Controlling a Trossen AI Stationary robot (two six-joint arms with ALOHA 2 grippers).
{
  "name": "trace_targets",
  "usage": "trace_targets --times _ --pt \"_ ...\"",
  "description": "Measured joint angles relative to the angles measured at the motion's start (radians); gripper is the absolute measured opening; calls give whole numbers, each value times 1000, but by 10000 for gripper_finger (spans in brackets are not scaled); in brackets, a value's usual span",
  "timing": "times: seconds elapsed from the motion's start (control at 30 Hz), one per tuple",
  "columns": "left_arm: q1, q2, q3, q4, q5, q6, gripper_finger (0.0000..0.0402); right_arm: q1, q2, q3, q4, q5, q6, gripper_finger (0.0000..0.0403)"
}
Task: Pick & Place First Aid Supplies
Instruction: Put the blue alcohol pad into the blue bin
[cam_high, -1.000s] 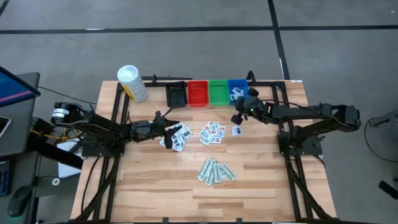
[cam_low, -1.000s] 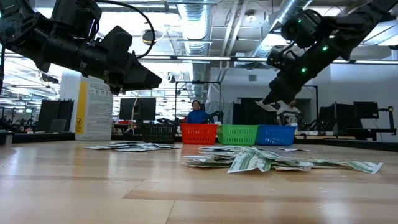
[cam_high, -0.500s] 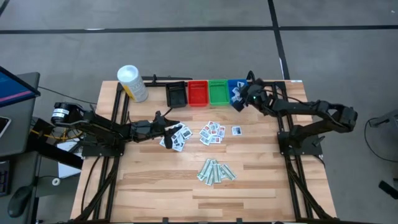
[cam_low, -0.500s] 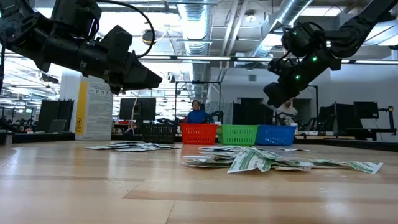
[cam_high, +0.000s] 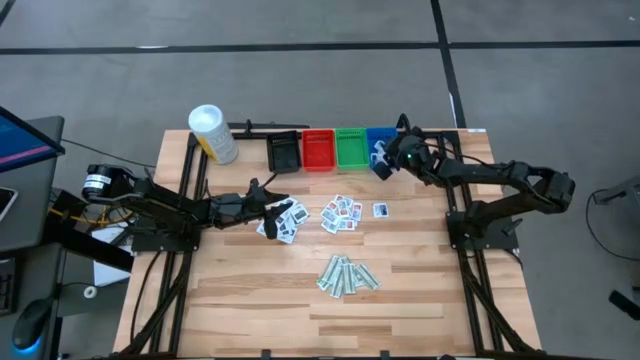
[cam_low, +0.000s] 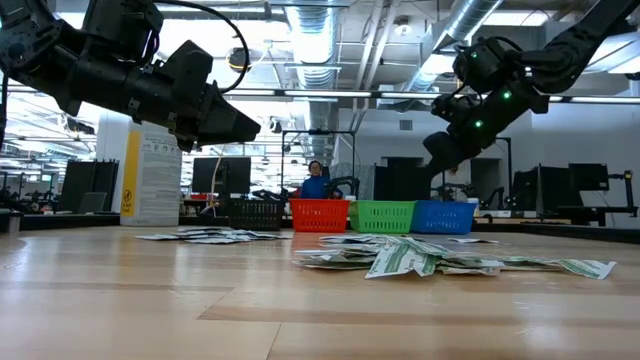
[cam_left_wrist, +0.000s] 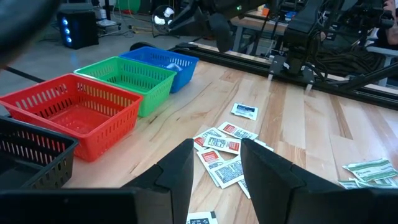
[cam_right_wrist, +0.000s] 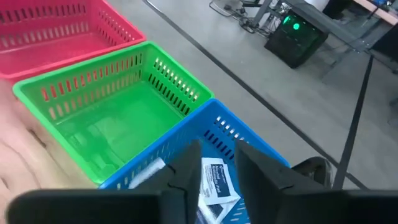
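White first aid packets lie flat on the table: a pile (cam_high: 283, 222) at the left, a group (cam_high: 342, 213) in the middle and a single one (cam_high: 380, 209). Pale-green strips (cam_high: 347, 275) lie nearer the front. My right gripper (cam_right_wrist: 214, 165) hovers open over the blue bin (cam_high: 380, 138). A white packet with blue print (cam_right_wrist: 216, 178) shows past its fingers, inside the bin. My left gripper (cam_left_wrist: 216, 168) stands open, well above the left pile, with nothing between its fingers.
Black (cam_high: 284, 151), red (cam_high: 318, 149) and green (cam_high: 351, 147) bins stand in a row beside the blue one at the far edge. A white canister (cam_high: 213, 133) stands at the far left corner. Bare wood lies along the near edge.
My right gripper has gone toward the table's far edge, from above the single packet to over the blue bin. There its fingers have opened. The white packet that hung below it in the low view no longer hangs there.
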Motion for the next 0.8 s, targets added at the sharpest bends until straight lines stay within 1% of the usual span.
trace_targets --times 0.13,0.23,0.27,0.33,0.5,0.57,0.67,0.73,0.8 --pt "0 0 0 0 0 0 134 -3 0 0 -9 -1 33 119" --pt "0 0 0 0 0 0 134 1 0 0 -38 -7 35 128" --pt "0 0 0 0 0 0 134 6 -1 0 -50 -23 35 129" --pt "0 0 0 0 0 0 134 16 -1 0 -71 -89 31 128" --pt "0 0 0 0 0 0 134 59 -1 0 -103 -371 -53 119" --pt "0 0 0 0 0 0 134 84 -1 0 -124 -451 -85 116" --pt "0 0 0 0 0 0 134 123 -1 0 -180 -528 -125 113" --pt "0 0 0 0 0 0 134 148 -1 0 -226 -552 -130 113" --pt "0 0 0 0 0 0 134 174 -1 0 -282 -554 -126 113"
